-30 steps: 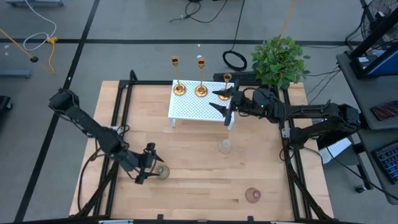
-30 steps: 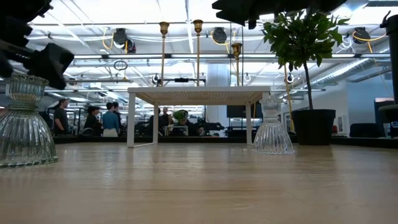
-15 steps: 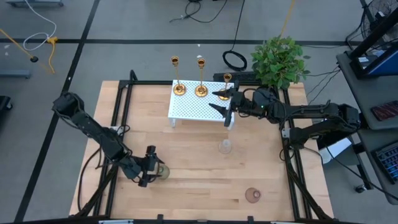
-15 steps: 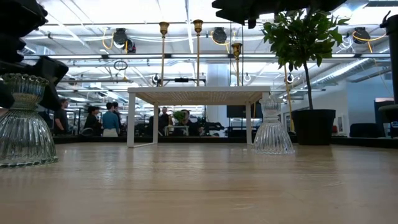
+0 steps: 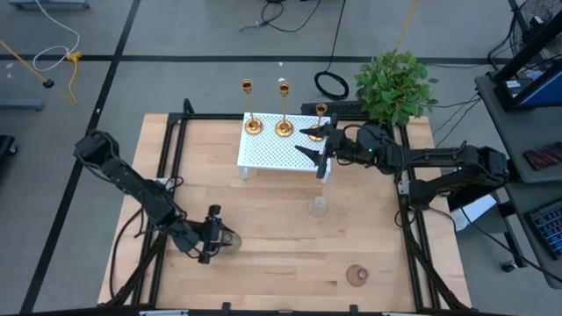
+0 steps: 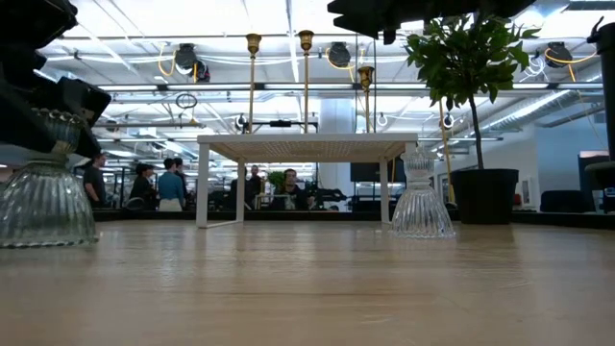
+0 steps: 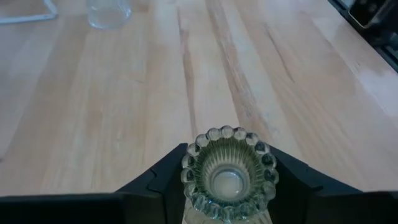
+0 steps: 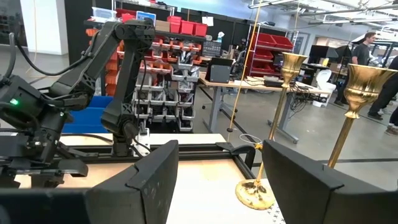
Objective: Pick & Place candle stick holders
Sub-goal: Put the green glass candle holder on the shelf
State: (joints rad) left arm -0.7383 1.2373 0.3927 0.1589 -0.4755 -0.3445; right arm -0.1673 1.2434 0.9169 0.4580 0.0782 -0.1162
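Note:
The green glass holder (image 5: 229, 240) stands at the table's near left, between the fingers of my left gripper (image 5: 217, 237); it also shows in the left wrist view (image 7: 228, 176) and the low view (image 6: 43, 202). Three gold brass sticks (image 5: 252, 123) (image 5: 284, 125) (image 5: 321, 111) stand by their round bases on the white stand (image 5: 272, 151) at the far side. My right gripper (image 5: 314, 142) hovers open over the stand's right end, beside the shortest stick. The clear holder (image 5: 317, 208) and the pink holder (image 5: 356, 275) sit on the table. My left gripper pinches the green holder's upper cup, just under the beaded rim (image 7: 189, 173), between its two fingers, one on either side. The fingers (image 6: 67, 101) slant down from the table's left. The holder stays upright; whether its base is off the table I cannot tell.
A green potted plant (image 5: 395, 86) stands at the far right corner. Black frame rails (image 5: 167, 158) run along the table's sides. Bare wood lies between the stand and the near edge. People show in the room behind the table in the low view.
My left gripper has closed its fingers onto the green holder's upper cup. The holder has shifted a little. My right gripper has kept still.

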